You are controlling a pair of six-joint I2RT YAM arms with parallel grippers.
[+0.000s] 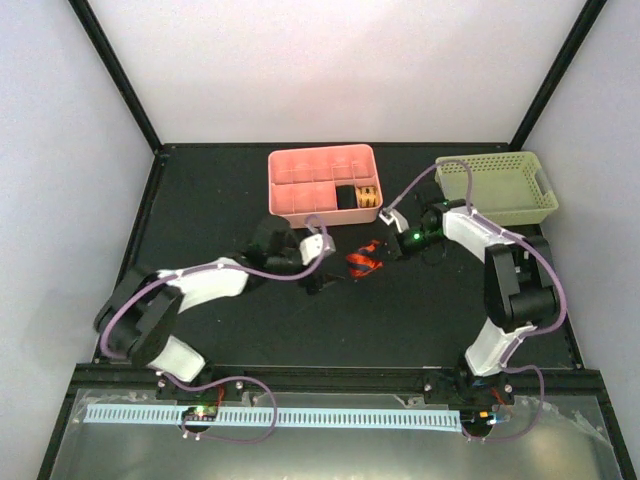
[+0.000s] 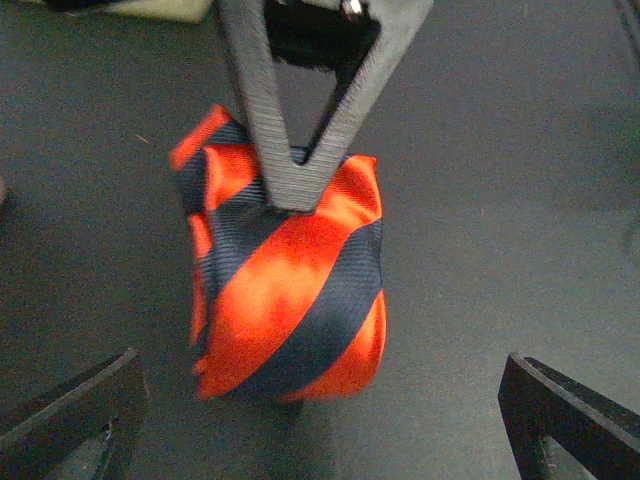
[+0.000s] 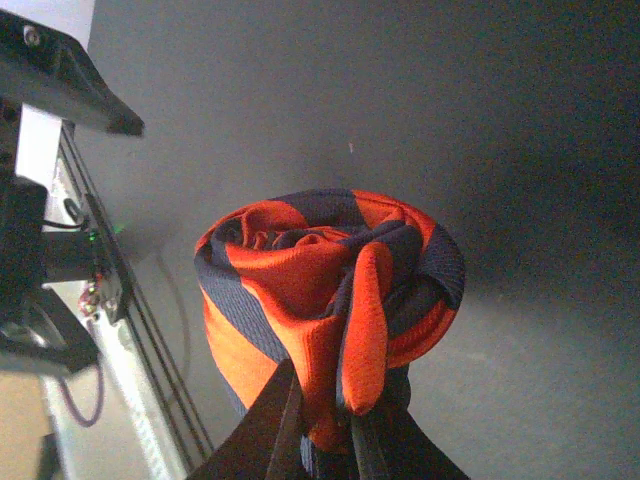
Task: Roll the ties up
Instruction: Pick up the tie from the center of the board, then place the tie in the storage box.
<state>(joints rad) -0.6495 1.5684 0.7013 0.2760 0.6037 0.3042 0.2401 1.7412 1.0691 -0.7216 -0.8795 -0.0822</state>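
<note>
Right tool (image 3: 322, 425) pinches the rolled tie (image 2: 290, 300) — we judge rolling complete; left tool (image 2: 320, 425) stands wide, empty. Remaining — transfer to the pink tray (image 1: 300, 165), we presume.

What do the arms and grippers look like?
The left arm and right arm have white links, black joints and looping purple cables. The left gripper and right gripper have dark, tapered fingers; a green light glows by the right wrist.

No text, label, brand, number or sign is legible: none on the striped tie (image 2: 290, 290), the pink tray (image 1: 320, 151) at 12 o'clock, or the basket (image 1: 500, 212) at 2 o'clock.
</note>
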